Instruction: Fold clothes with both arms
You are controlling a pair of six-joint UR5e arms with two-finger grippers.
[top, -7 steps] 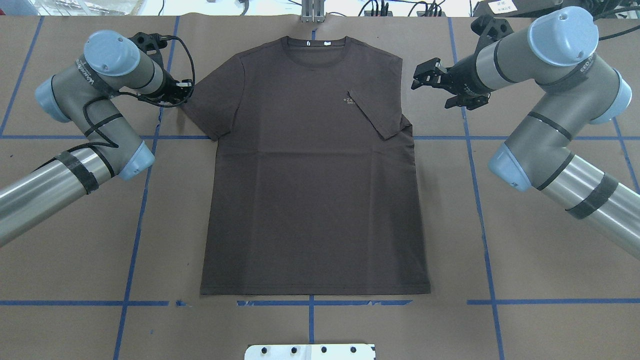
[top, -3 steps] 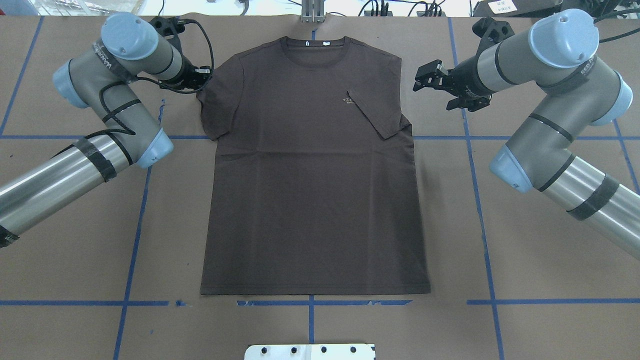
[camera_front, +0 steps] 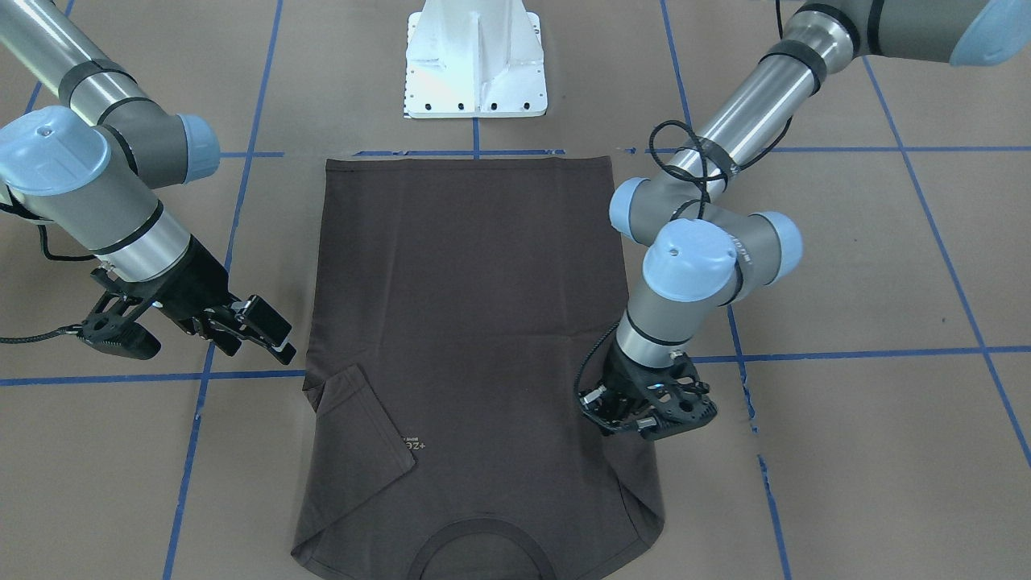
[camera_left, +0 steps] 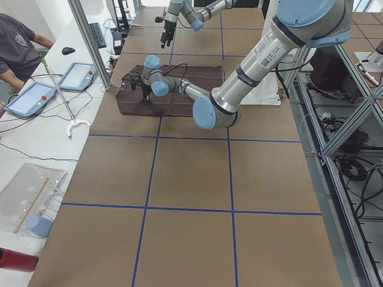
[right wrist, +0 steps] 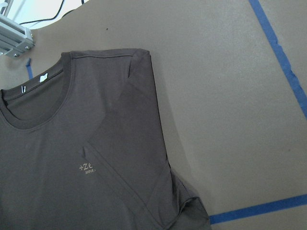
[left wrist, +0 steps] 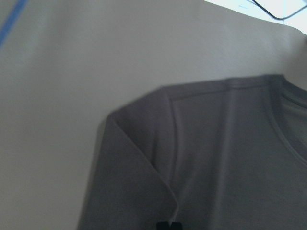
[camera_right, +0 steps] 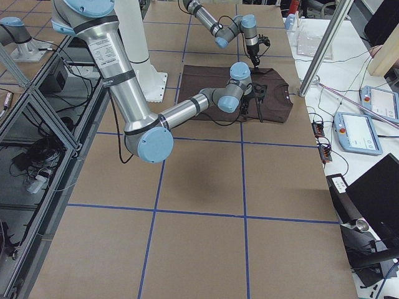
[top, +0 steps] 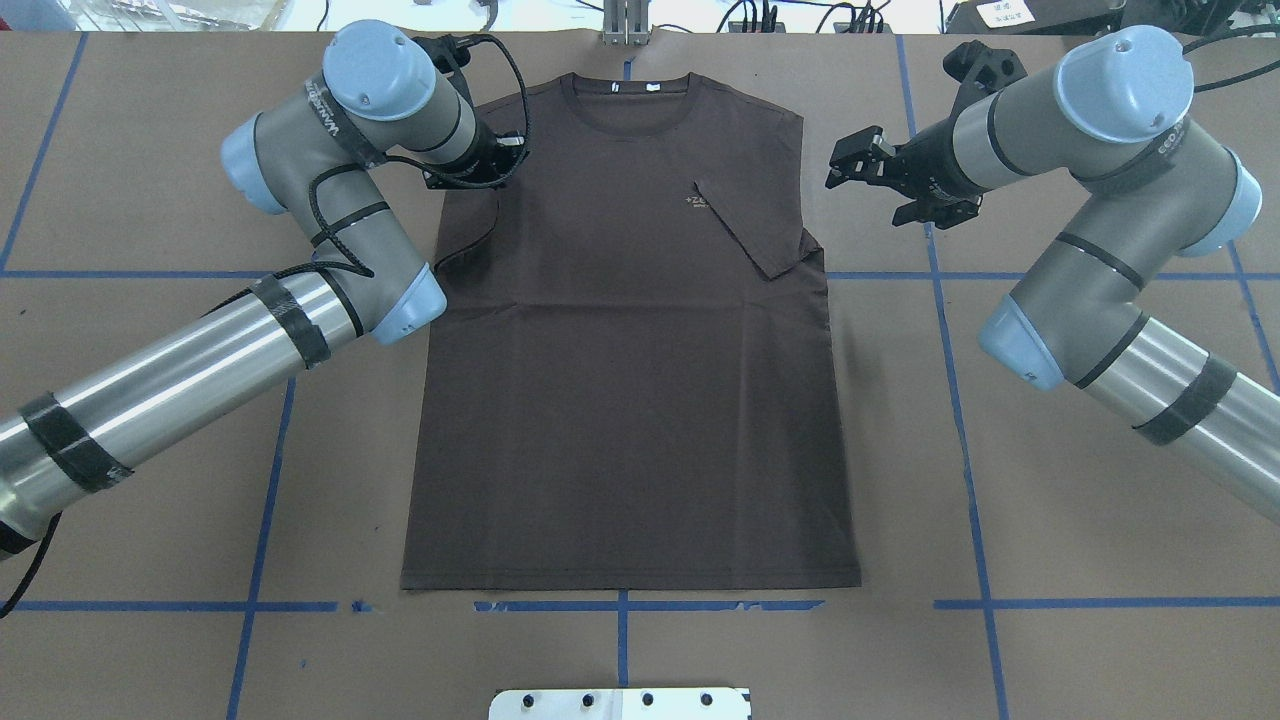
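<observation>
The dark brown-grey T-shirt (top: 630,400) lies flat on the brown table, collar at the far side. Its sleeve on my right side (top: 750,230) is folded inward next to the pale chest logo (top: 697,203). My left gripper (top: 497,170) sits over the other shoulder, shut on that sleeve, which is doubled over onto the shirt; the left wrist view shows the folded sleeve edge (left wrist: 139,158). In the front-facing view this left gripper (camera_front: 600,403) is at the shirt's edge. My right gripper (top: 845,162) hangs open just off the shirt's side, also seen as right gripper (camera_front: 282,338), holding nothing.
The white pedestal base (camera_front: 475,60) stands past the shirt's hem. Blue tape lines (top: 270,440) grid the table. An aluminium post (top: 625,22) stands beyond the collar. A person (camera_left: 18,42) and tablets (camera_left: 30,98) are at a side bench.
My left arm has swept right, dragging the sleeve from its spread-out position inward onto the shirt. The right gripper has barely moved and stays open.
</observation>
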